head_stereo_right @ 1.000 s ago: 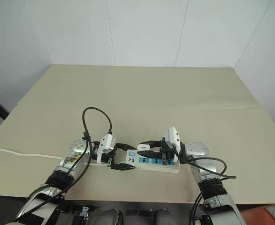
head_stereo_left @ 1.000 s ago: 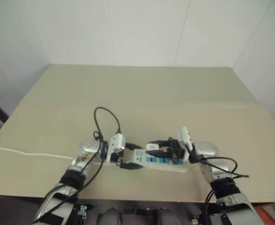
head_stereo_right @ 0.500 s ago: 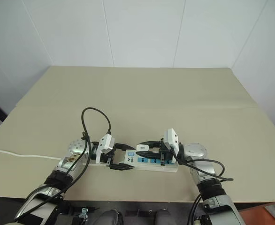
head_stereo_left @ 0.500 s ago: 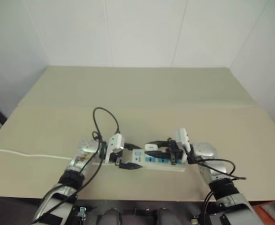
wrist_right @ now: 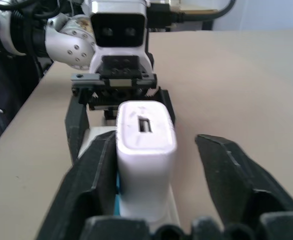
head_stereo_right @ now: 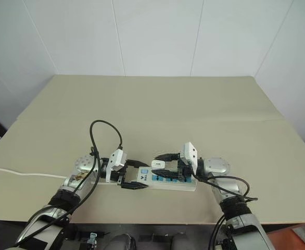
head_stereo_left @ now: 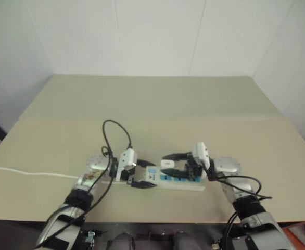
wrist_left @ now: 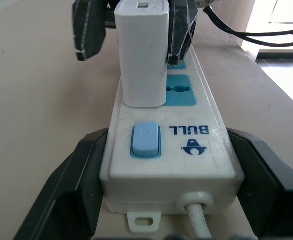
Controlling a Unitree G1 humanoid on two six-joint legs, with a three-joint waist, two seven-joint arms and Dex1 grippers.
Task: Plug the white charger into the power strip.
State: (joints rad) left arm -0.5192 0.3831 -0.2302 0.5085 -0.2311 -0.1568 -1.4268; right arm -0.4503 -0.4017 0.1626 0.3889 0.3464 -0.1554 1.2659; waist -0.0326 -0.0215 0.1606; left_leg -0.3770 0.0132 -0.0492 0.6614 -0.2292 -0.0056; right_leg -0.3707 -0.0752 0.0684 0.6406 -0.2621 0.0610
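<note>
On the tan table (head_stereo_right: pixel 157 104), the biggest change is at our right gripper (head_stereo_right: pixel 166 161): a second ago its black fingers were clamped on the white charger (head_stereo_right: pixel 158 164), and now they stand apart, one finger close against the charger's side and the other clear of it, as our right wrist view shows. We have hold of nothing on that side.

The charger stands upright in the power strip (head_stereo_right: pixel 165 179), in the socket nearest the strip's blue switch (wrist_left: pixel 145 140), its base flush on the strip's face with no prongs visible. We judge the plug seated and the release under way, so the task looks all but done; what remains is to draw the right hand away from the strip without knocking the charger.

Our left gripper (head_stereo_right: pixel 135 175) has kept its place, its fingers spread wide around the switch end of the strip, one on each side, bracing it. Whether they press the casing we cannot tell.

The strip's thin white cord (head_stereo_right: pixel 22 173) runs from that end toward the table's left edge. Plain white walls (head_stereo_right: pixel 157 36) rise behind the table.
</note>
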